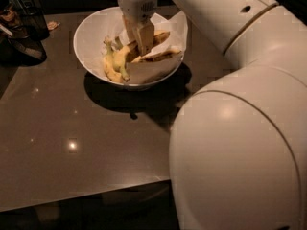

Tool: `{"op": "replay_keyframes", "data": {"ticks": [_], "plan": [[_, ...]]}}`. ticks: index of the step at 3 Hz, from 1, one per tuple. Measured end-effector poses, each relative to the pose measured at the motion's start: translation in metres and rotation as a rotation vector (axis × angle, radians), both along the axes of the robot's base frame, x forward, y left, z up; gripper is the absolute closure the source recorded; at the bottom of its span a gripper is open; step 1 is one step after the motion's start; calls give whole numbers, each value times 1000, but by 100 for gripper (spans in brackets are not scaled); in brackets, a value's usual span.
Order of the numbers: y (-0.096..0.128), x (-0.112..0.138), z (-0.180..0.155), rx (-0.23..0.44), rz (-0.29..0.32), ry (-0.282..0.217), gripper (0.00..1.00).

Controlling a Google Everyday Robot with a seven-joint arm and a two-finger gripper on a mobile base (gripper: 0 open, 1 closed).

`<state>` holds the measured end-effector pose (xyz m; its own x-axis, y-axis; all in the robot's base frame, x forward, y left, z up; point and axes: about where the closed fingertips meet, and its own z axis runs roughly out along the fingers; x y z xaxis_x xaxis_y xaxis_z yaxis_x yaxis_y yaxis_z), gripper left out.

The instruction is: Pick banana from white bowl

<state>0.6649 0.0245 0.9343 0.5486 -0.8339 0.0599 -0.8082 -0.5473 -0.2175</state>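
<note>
The white bowl (86, 37) stands at the back of the dark table, lined with crinkled white paper (175, 25). My gripper (142, 46) reaches down into it from above, its fingers closed around the middle of the yellow banana (125, 56). That banana slants from lower left to upper right, its far end showing right of the fingers. A second yellow banana (110, 68) lies along the bowl's left wall. A thinner, brown-streaked banana (158, 56) lies to the right on the paper.
A dark mesh holder (31, 20) and other dark items stand at the table's back left corner. My large white arm (240, 128) fills the right side of the view and hides that part of the table (72, 143).
</note>
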Motion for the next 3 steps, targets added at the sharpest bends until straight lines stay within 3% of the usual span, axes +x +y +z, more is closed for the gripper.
{"op": "replay_keyframes", "data": {"ticks": [3], "plan": [[6,-5,26,67,-14,-61,100]]}}
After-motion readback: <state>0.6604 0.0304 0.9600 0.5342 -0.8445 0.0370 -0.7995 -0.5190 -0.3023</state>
